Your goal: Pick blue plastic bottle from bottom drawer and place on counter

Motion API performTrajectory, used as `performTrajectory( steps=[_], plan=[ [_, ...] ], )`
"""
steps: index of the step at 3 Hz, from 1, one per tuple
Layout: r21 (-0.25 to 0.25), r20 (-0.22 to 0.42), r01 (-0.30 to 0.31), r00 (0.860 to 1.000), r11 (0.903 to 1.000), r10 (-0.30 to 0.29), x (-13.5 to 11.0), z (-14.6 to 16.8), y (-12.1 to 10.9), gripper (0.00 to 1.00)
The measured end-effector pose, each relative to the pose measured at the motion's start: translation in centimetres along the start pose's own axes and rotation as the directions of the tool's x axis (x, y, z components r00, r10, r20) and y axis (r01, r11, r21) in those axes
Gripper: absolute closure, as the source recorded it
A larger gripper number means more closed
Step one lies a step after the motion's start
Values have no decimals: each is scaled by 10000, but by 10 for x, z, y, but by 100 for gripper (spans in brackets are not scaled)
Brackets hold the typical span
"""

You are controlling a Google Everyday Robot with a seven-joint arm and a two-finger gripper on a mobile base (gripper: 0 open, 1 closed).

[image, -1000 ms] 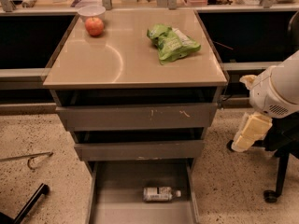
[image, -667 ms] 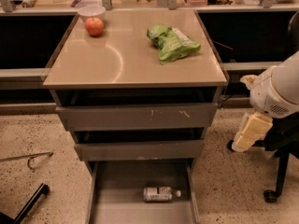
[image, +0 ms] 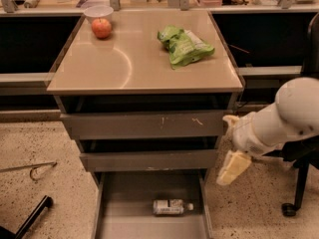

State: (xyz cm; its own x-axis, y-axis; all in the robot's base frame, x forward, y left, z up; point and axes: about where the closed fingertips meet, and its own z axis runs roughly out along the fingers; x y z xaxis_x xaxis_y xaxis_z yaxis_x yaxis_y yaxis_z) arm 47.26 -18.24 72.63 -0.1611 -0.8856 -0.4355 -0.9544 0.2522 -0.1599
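The blue plastic bottle (image: 172, 206) lies on its side on the floor of the open bottom drawer (image: 130, 195), cap pointing right. The beige counter (image: 134, 66) tops the grey three-drawer cabinet. My gripper (image: 232, 144) hangs on the white arm to the right of the cabinet, level with the middle drawer, above and to the right of the bottle. Its cream fingers (image: 233, 167) stand apart and hold nothing.
A red apple (image: 101, 28) and a white bowl (image: 98, 11) sit at the counter's back left, and a green snack bag (image: 184, 46) at the back right. A chair base (image: 290, 209) stands on the floor at right. A black bar (image: 31, 219) lies at bottom left.
My arm and gripper have moved left and down, closer to the cabinet's right side. The bottle and the drawer have not moved.
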Motion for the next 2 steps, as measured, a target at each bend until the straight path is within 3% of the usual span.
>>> performTrajectory(
  steps=[1,2],
  plan=[
    [-504,1328,-39,9911,9987,106,-4,90,15,0],
    [-505,1329,-39,9911,9987,106,-4,90,15,0]
  ],
)
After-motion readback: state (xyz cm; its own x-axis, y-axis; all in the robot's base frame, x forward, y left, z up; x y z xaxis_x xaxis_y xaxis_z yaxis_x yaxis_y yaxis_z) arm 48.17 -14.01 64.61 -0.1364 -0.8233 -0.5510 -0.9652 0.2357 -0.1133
